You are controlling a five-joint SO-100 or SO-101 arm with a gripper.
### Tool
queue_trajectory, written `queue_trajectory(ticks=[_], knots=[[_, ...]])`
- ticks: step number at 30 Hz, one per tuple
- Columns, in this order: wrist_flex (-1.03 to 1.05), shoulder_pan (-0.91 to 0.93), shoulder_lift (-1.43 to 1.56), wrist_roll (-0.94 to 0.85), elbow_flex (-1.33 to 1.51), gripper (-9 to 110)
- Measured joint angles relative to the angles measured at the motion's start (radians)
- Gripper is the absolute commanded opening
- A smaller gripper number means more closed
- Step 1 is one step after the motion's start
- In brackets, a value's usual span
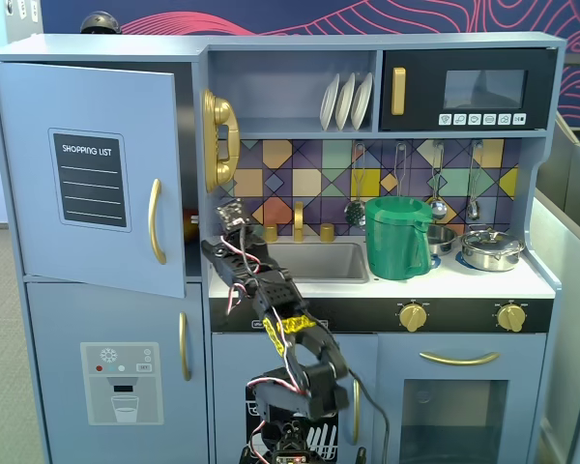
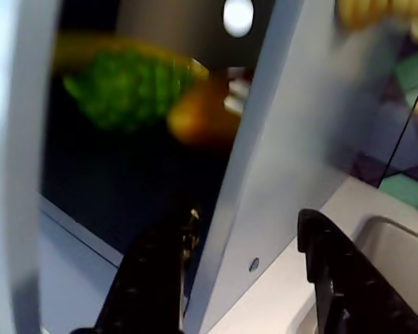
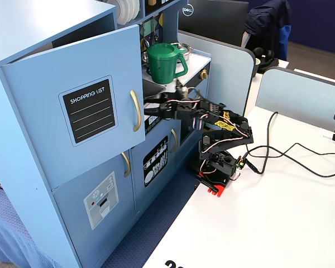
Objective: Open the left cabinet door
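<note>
"SHOPPING LIST" left cabinet door [image 1: 87, 174] ajar, fingers [image 2: 153, 278] apart

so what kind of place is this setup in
Probably an office or lab, not a home: a toy play kitchen stands beside a white desk, with grey cubicle dividers and a Dell monitor behind it.

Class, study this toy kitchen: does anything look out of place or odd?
Only the left cabinet door stands out: it hangs ajar while the other doors sit shut. The tool reaches behind its free edge, one finger inside the opening. Nothing looks spilled or damaged.
</note>
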Motion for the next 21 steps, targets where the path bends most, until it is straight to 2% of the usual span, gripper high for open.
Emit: queue_trajectory(ticks=[6,21], knots=[[-0.1,-0.02,-0.115,-0.054,-0.038,7],[-0.391,-0.339,-0.187,-0.44,-0.015,8]])
